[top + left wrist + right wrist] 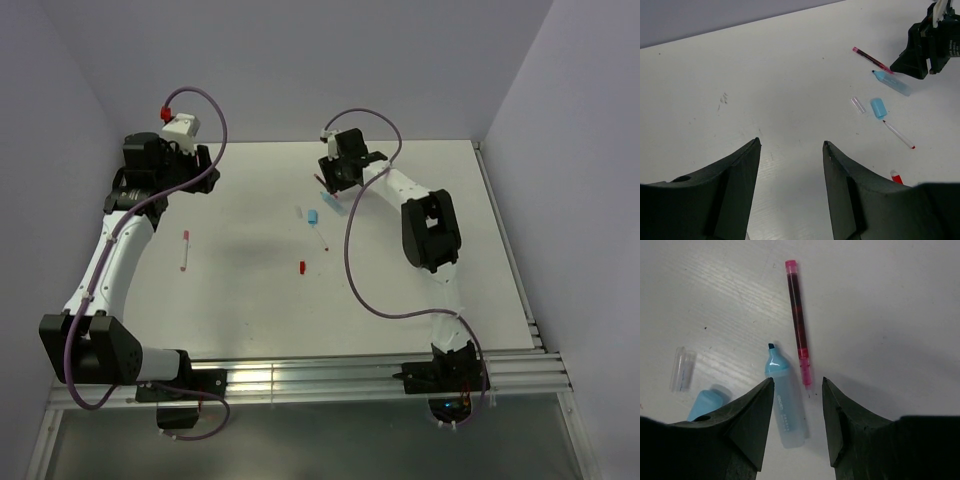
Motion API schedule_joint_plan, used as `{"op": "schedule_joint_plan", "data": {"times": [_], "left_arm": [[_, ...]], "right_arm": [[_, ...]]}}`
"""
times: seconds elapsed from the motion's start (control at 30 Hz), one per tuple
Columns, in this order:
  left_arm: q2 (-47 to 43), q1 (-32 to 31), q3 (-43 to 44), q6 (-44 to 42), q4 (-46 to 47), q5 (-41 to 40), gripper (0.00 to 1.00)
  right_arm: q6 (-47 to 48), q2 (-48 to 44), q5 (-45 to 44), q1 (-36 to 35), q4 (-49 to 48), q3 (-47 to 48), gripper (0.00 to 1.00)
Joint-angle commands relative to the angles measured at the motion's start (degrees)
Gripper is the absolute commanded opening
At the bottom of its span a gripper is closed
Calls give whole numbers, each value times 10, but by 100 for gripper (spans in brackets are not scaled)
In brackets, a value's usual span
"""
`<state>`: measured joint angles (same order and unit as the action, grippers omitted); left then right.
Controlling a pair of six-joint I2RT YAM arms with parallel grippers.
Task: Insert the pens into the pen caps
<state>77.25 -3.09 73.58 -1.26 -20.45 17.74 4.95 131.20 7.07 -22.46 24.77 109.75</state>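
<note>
L gripper (791, 143): fingers spread, nothing btwn them, only bare table (765, 75) shows in the gap on its wrist cam. In the top view it sits upper left. R gripper (797, 381): also spread wide, gripping nothing. It's upper centre of the top view, low over the pen cluster. On the R wrist cam, dark-red pen (799, 320) lies near-vertical in upper centre, pink end up, with its lower tip ending right at the mouth of the gap. Blue highlighter (783, 407) lies just left of it, uncapped, chisel tip up. Its barrel runs down into the gap close along the left-of-frame finger, can't tell if they touch. Lt blue cap (707, 402) is lower left, partly hidden behind that finger. Clear cap (682, 369) is at the left edge just above it, loose on the table. On the L wrist cam the same cluster is upper right of frame. Thin white pen (899, 134) w/ red tip lies diagonal at right, its top end just below the lt blue cap. Red cap (895, 176) is at lower right, half hidden by the finger, apart from the rest. In the top view, one more white pen (184, 250) w/ red ends lies alone centre-left, near the L arm and well apart from the cluster.
</note>
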Motion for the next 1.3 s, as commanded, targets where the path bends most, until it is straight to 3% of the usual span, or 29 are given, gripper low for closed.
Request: {"op": "schedule_joint_plan", "data": {"times": [0.0, 0.67, 1.27], "left_arm": [[-6, -2, -4, 6, 3, 4, 58], [21, -2, 4, 5, -20, -7, 57], [37, -2, 23, 8, -48, -11, 57]], "right_arm": [[-12, 15, -21, 1, -46, 45, 51], [-6, 114, -36, -8, 40, 194, 52], [-46, 143, -52, -12, 94, 225, 50]]}}
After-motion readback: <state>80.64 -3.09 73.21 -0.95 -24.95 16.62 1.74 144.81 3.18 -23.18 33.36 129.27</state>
